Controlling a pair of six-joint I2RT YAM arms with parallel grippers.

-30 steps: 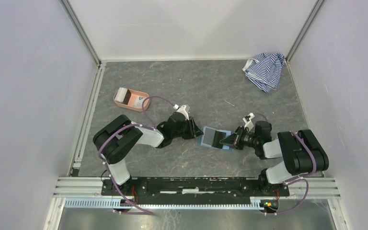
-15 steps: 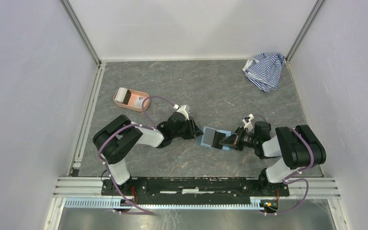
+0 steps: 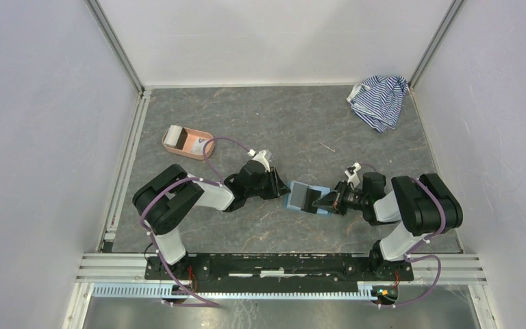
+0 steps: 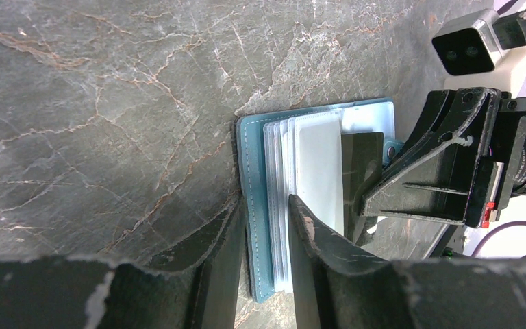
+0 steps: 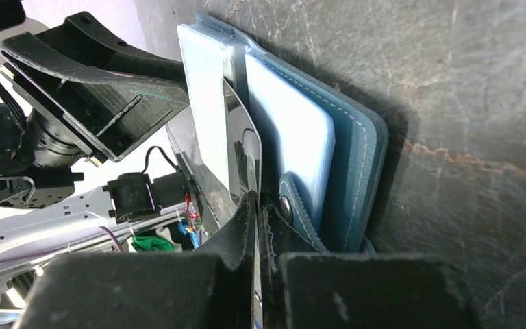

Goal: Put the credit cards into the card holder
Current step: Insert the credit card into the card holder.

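Note:
The teal card holder lies open on the table between my two grippers, its clear sleeves fanned out. My left gripper is shut on its left side, one finger under the teal cover and one on top of the sleeves. My right gripper is shut on a dark, shiny credit card. The card stands on edge with its front end among the sleeves of the card holder, next to the snap tab. In the left wrist view the same dark card overlaps the sleeves.
A salmon-pink oval tray with something pale in it sits at the back left. A blue-and-white striped cloth lies in the far right corner. White walls and metal rails close off the table on three sides.
The right arm's elbow has shifted slightly left, and its gripper has edged toward the holder with the card. The left arm and the holder have stayed put.

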